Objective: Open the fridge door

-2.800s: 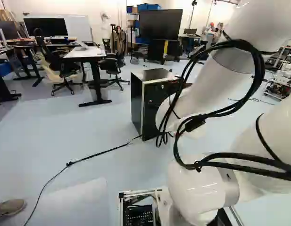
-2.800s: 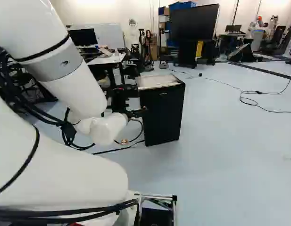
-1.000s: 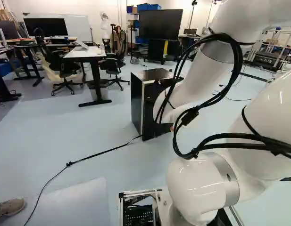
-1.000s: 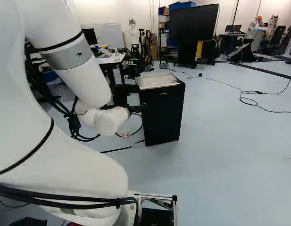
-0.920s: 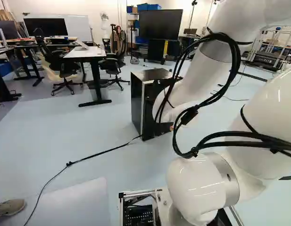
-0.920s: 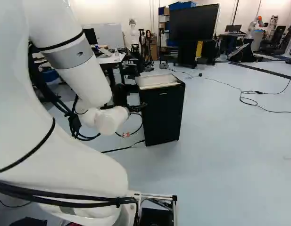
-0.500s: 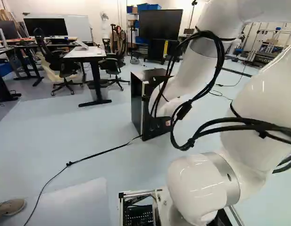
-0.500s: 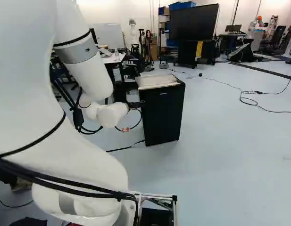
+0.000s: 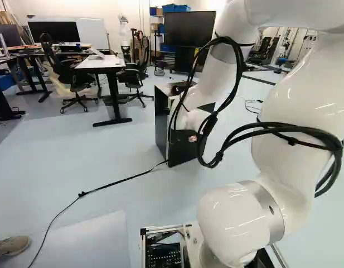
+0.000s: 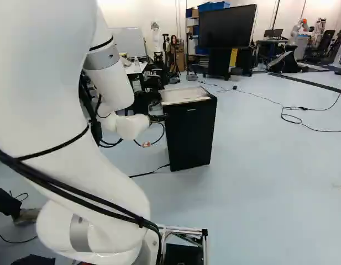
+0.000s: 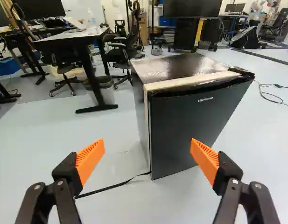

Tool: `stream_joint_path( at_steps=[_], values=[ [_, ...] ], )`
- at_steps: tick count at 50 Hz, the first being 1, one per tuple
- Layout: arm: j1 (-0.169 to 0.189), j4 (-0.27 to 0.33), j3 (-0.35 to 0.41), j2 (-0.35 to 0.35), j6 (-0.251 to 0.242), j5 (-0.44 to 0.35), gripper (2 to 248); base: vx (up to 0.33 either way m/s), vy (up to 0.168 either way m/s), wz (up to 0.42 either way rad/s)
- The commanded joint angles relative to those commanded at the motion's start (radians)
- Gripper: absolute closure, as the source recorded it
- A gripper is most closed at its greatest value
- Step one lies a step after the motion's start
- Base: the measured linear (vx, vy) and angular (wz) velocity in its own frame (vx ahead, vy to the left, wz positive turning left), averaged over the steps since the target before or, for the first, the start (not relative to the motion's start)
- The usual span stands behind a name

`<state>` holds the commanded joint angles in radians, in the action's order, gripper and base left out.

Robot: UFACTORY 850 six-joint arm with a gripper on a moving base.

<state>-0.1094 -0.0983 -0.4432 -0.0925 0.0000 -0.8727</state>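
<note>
The small black fridge (image 10: pixel 189 132) stands on the floor ahead of the arm, its door (image 11: pixel 195 123) facing the camera in the wrist view and lying against the body. A pale strip (image 11: pixel 146 126) runs between the door and the side wall. In the right base view my gripper (image 10: pixel 158 118) shows as a dark shape beside the fridge's upper left edge, partly hidden by the white wrist. In the wrist view the gripper (image 11: pixel 147 148) stands open, orange pads wide apart, nothing held; the fridge's near vertical edge lies ahead between them. Contact is not visible.
A black cable (image 9: pixel 121 181) crosses the floor to the fridge's foot. Behind stand a desk (image 9: pixel 99 62), office chairs (image 9: pixel 77 84) and a large screen (image 10: pixel 228 26). Another robot (image 10: pixel 300 27) is far back. Loose cable (image 10: pixel 294 117) lies on the floor at right.
The arm has swung left in the left base view, and its forearm has moved right in the right base view. The fridge and the base have stayed put.
</note>
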Motion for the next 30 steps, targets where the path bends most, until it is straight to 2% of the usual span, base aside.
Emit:
stream_joint_path(
  at_steps=[30],
  values=[
    [-0.072, -0.152, -0.127, -0.114, 0.0, 0.0, 3, 0.0, 0.0, 0.0]
  ],
)
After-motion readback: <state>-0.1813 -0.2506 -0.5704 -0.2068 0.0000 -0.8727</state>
